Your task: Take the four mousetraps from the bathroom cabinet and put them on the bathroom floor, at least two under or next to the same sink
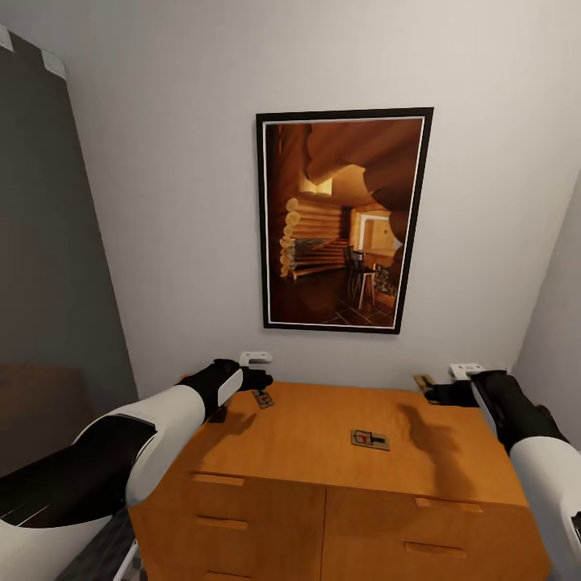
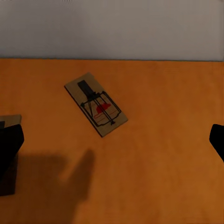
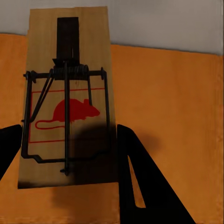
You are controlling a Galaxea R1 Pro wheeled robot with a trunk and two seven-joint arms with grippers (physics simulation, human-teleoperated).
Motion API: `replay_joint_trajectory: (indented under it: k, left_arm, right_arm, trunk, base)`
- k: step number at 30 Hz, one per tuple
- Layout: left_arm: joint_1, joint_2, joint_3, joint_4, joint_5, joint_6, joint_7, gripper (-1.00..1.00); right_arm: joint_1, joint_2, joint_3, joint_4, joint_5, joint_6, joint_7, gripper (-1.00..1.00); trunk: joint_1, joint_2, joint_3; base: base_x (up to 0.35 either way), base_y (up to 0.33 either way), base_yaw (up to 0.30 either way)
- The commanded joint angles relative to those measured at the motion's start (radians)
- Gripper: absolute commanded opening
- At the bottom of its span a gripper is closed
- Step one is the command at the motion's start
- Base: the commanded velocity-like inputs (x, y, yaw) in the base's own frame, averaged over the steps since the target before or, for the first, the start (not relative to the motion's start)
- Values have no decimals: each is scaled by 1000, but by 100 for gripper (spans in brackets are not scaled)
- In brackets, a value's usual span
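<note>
A mousetrap (image 3: 67,98) is clamped between the fingers of the right gripper (image 1: 440,393) above the cabinet (image 1: 323,452) worktop's rear right corner. The left gripper (image 1: 257,379) is spread wide and empty over a second mousetrap (image 2: 95,103). A third mousetrap (image 1: 369,440) is seen mid-worktop.

I'm facing the cabinet (image 1: 323,452), which stands against the wall under a picture (image 1: 343,219). On its top one trap (image 1: 369,439) lies right of centre, another (image 1: 262,399) near the back left just beside my left gripper (image 1: 257,379) — a third (image 1: 424,383) is held up above the back right, between my right gripper's (image 1: 440,394) fingers.
</note>
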Motion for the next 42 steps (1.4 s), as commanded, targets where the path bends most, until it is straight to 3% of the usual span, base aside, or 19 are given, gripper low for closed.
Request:
replay_joint_trajectory:
  k: [1,5,7,14,27,30,42]
  left_arm:
    - [-1,0,-8,-1,9,5,0,100]
    - [-1,0,-8,-1,9,5,0,100]
    - [-1,0,-8,-1,9,5,0,100]
    - [-1,0,-8,-1,9,5,0,100]
    - [-1,0,-7,-1,10,6,2,100]
    - [-1,0,-7,-1,10,7,3,100]
    - [-1,0,-6,-1,11,8,2,100]
  right_arm:
    - [2,-9,-3,-4,16,9,19,-100]
    - [7,-54,-4,-13,55,37,73,-100]
    - [9,-90,-5,-16,69,53,102,-100]
    - [10,-139,-5,-16,75,62,114,-100]
    - [9,-150,-11,-17,78,71,113,-100]
    - [9,-150,-14,-21,78,104,112,-100]
    - [9,-150,-15,-25,78,113,107,-100]
  trunk:
    - [0,-2,-2]
    - [0,-2,-2]
    - [0,-2,-2]
    - [0,-2,-2]
    - [0,-2,-2]
    - [0,-2,-2]
    - [0,-2,-2]
  base:
    - [0,0,0]
    - [0,0,0]
    - [0,0,0]
    - [0,0,0]
    - [0,0,4]
    - [0,0,156]
    - [0,0,117]
